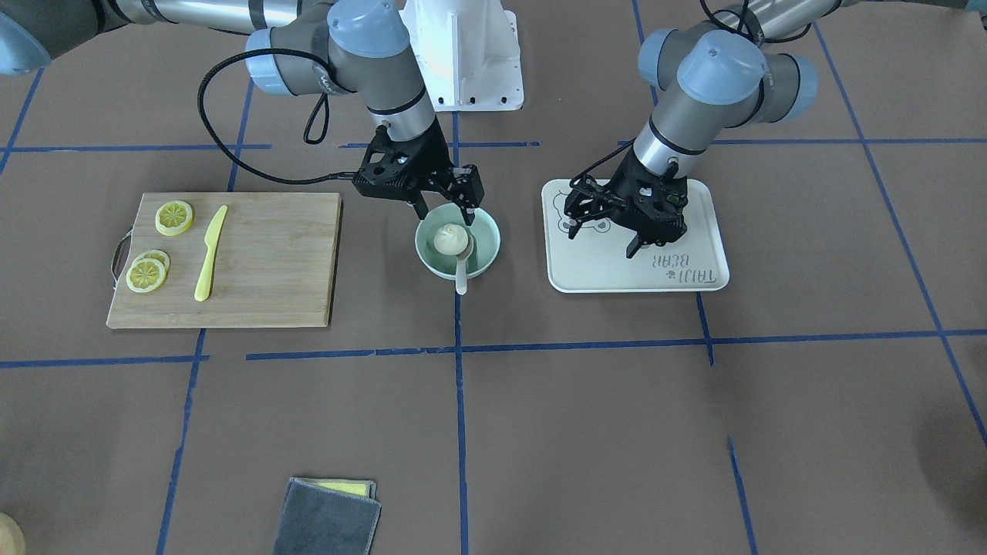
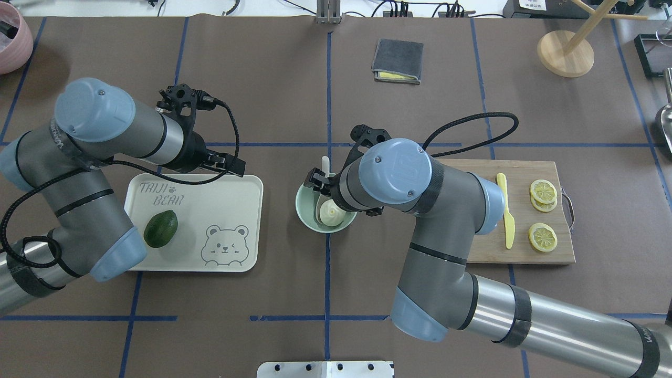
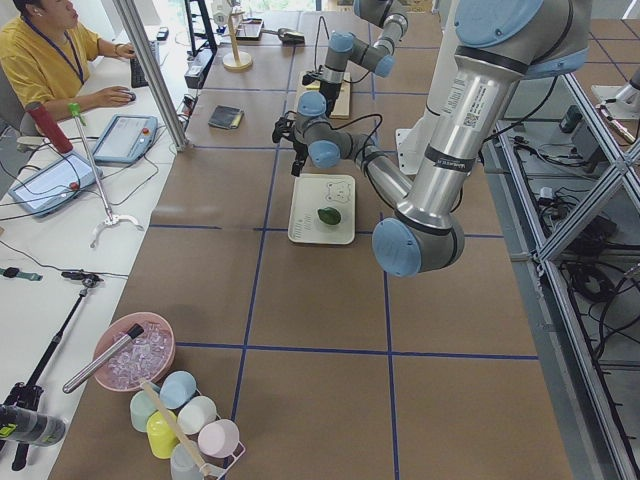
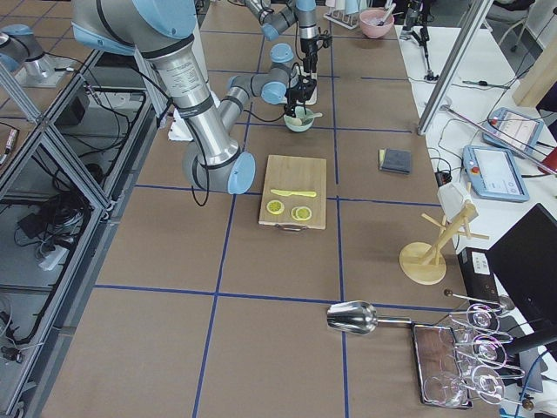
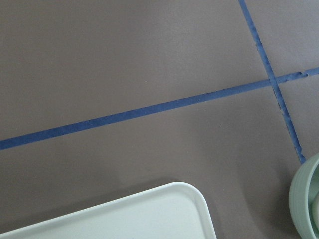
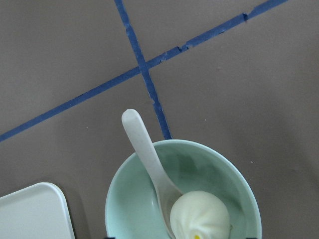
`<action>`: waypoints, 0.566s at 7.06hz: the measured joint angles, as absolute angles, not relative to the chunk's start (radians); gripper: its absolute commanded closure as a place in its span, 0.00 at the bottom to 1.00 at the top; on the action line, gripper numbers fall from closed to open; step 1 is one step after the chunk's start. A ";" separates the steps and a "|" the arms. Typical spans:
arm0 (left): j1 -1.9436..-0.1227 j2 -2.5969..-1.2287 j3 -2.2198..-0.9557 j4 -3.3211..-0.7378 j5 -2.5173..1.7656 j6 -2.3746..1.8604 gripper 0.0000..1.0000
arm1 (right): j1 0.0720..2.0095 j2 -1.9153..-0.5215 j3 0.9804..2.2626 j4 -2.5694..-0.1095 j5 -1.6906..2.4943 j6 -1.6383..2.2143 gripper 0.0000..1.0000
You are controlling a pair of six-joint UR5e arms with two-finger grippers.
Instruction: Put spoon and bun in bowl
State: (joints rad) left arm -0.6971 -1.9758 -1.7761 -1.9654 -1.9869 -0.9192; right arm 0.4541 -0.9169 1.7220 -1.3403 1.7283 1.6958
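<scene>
The pale green bowl stands at the table's middle. The white bun lies inside it, and the cream spoon rests in it beside the bun, its handle sticking out over the rim. The right wrist view shows the bowl, the bun and the spoon from above. My right gripper hangs open and empty above the bowl. My left gripper hovers over the white tray, open and empty. The left wrist view shows only the tray's corner and the bowl's edge.
A dark green avocado lies on the tray. A wooden cutting board beside the bowl holds a yellow knife and lemon slices. A folded grey cloth lies at the operators' edge.
</scene>
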 measured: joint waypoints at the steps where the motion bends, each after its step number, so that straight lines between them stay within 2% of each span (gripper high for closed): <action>1: -0.707 -1.965 -1.780 -1.966 -1.988 -0.899 0.01 | 0.474 -0.954 1.768 -1.344 1.747 1.692 0.00; 4: -0.830 -1.856 -1.804 -1.968 -1.999 -0.635 0.01 | 0.696 -1.240 1.944 -1.344 2.007 1.500 0.00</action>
State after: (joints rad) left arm -0.8297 -1.8557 -1.8044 -1.9676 -1.9991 -0.6352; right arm 0.6958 -1.2398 1.9438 -1.3443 2.0070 1.4995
